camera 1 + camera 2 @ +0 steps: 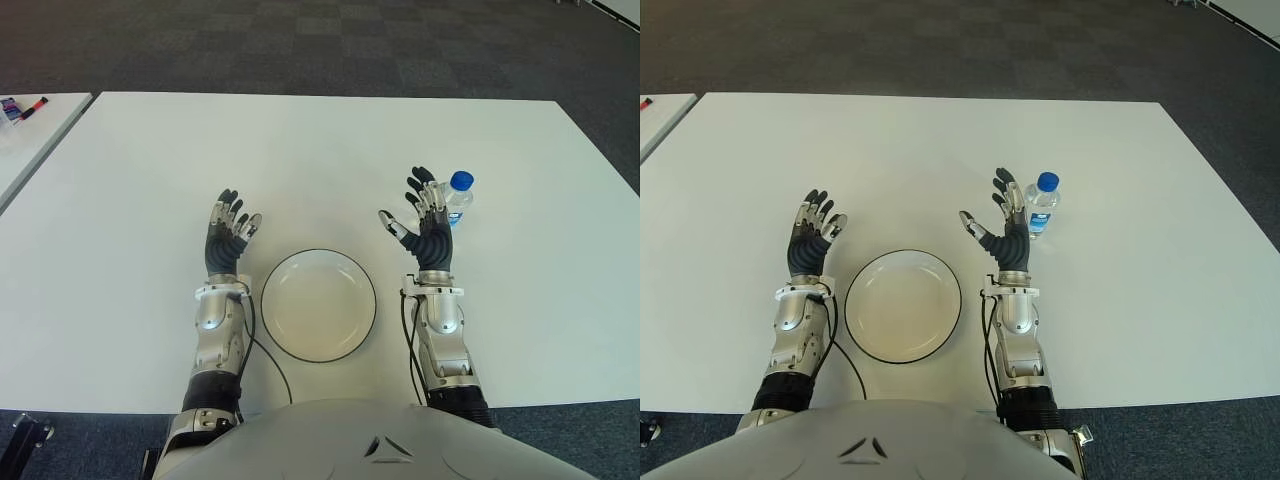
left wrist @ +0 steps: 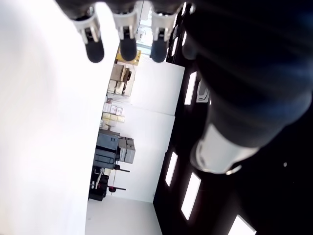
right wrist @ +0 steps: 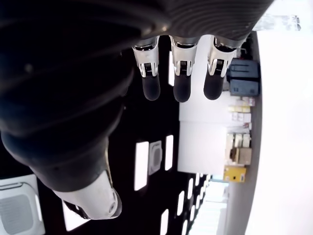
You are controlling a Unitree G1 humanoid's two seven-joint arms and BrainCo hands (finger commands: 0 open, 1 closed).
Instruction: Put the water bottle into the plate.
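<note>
A small clear water bottle [image 1: 458, 200] with a blue cap stands upright on the white table [image 1: 320, 150], right of centre. My right hand [image 1: 424, 222] is raised just left of the bottle, fingers spread and holding nothing; whether it touches the bottle I cannot tell. A round white plate [image 1: 318, 304] with a dark rim lies near the table's front edge, between my two forearms, with nothing in it. My left hand [image 1: 230, 232] is up at the plate's left, fingers relaxed and holding nothing.
A second white table [image 1: 30, 135] at the far left carries small items [image 1: 22, 107]. Dark carpet [image 1: 320, 45] lies beyond the table's far edge. Cables [image 1: 268, 362] run along both forearms near the plate.
</note>
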